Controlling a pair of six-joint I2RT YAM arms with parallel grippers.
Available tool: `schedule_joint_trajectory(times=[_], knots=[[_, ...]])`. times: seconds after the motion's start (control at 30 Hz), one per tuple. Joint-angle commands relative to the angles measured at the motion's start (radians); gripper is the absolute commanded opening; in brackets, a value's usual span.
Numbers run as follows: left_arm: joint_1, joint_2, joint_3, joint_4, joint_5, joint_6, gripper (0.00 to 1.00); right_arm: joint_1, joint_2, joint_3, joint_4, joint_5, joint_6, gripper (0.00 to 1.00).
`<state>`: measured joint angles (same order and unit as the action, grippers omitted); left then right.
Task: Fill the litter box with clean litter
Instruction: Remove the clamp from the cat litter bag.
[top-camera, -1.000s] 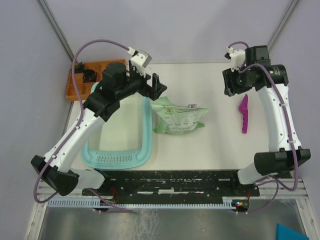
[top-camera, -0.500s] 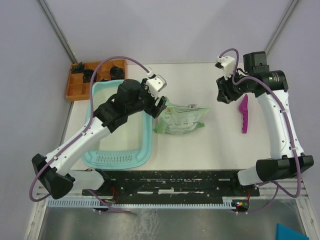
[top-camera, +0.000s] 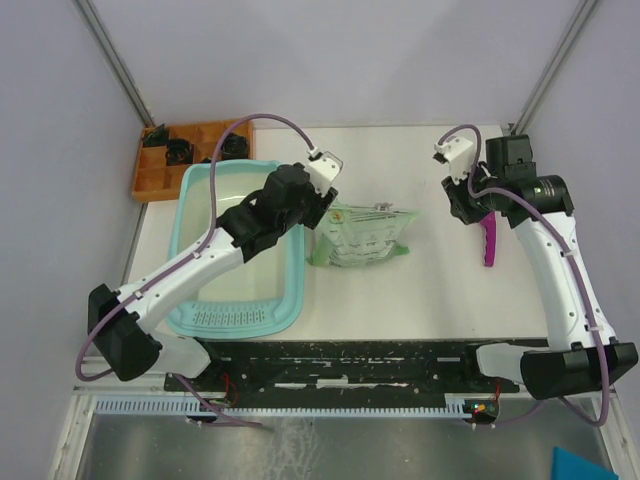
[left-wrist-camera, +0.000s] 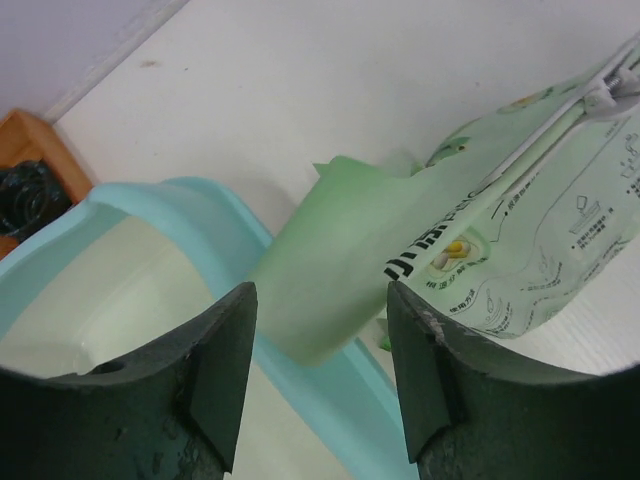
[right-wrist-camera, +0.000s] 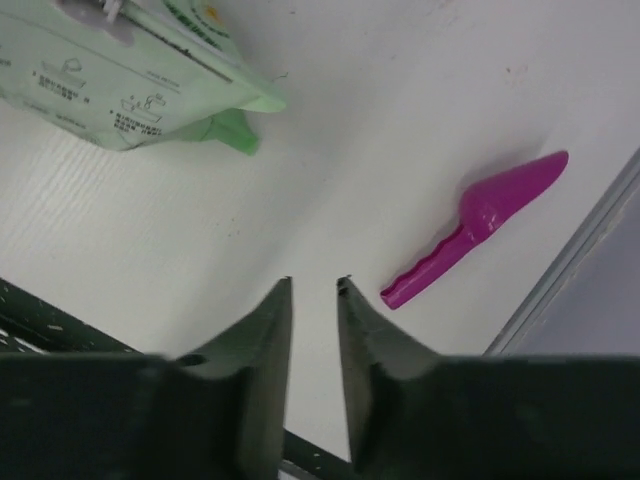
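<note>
- The left arm has come down towards the bag (top-camera: 365, 238), at the corner nearest the box.
- The left fingers (left-wrist-camera: 318, 295) have narrowed from wide to half-spread. The bag's corner fills the gap between them, but I cannot tell whether they press it.
- The right arm has dropped towards the scoop (right-wrist-camera: 470, 225). The right fingers (right-wrist-camera: 314, 285) have closed to a narrow gap, hold nothing, and hover high above the table, to the left of the scoop.
- The bag, scoop and box lie where they were.
- Both arms look ready to grasp, so the task is probably at its start.
- The box sits on the left of the surface (top-camera: 430, 290), bare inside. No loose litter shows, and it is presumably in the bag.
- Counted: one litter box, one bag, one scoop, one orange tray (top-camera: 150, 180), two arms.
</note>
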<state>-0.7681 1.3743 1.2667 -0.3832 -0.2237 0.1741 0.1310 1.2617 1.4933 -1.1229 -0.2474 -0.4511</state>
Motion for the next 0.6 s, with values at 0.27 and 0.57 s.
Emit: schedule_joint_trajectory(times=[0.27, 0.57], knots=[[0.003, -0.031, 0.08, 0.086, -0.228, -0.236, 0.48, 0.0, 0.17, 0.26, 0.129, 0.071, 0.368, 0.52], [0.001, -0.093, 0.008, 0.14, -0.228, -0.211, 0.99, 0.001, 0.241, 0.322, 0.139, 0.024, 0.403, 0.58]])
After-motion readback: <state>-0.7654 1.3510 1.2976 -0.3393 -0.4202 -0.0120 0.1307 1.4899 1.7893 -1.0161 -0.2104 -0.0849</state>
